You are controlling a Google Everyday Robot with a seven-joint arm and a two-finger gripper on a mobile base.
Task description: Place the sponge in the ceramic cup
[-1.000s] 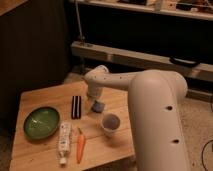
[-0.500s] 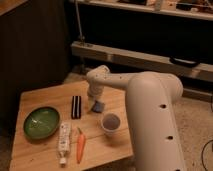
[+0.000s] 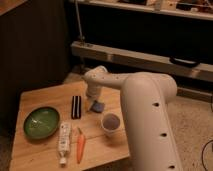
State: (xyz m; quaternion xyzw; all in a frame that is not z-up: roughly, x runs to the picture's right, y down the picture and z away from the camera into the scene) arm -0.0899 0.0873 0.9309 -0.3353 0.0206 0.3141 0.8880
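The light-blue sponge lies on the wooden table, just right of a striped bar. My gripper hangs straight down from the white arm and is right at the sponge, covering its upper left part. The white ceramic cup stands upright a short way in front and to the right of the sponge, its greyish inside showing. The arm's thick white body fills the right side of the view and hides the table's right part.
A black-and-white striped bar lies left of the sponge. A green plate sits at the table's left. A white tube and a carrot lie near the front edge. A dark wall and metal rail stand behind.
The gripper stays down at the sponge, a little lower now, and the arm's body has shifted to the left. The sponge, cup and other objects have not moved.
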